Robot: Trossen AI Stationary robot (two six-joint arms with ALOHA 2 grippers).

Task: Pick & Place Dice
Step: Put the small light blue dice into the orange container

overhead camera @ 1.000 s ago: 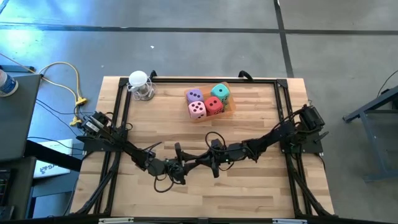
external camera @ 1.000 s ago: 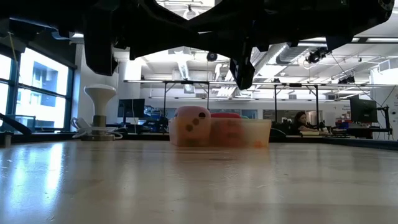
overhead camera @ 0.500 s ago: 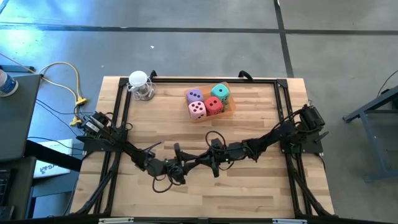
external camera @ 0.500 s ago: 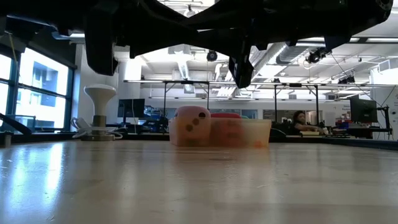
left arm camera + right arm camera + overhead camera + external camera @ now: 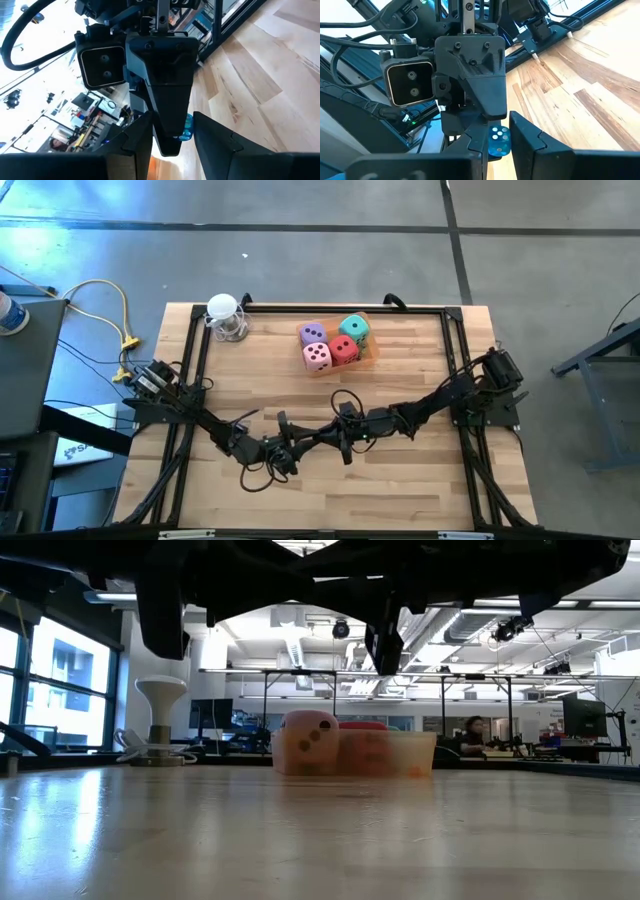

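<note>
While my right gripper (image 5: 498, 135) pinches a small blue die (image 5: 499, 142) above mid-table, I should hold it level so my part-open left gripper (image 5: 172, 131) closes squarely on it, the four dice (image 5: 331, 344) sitting close together in the orange tray (image 5: 373, 353).
</note>
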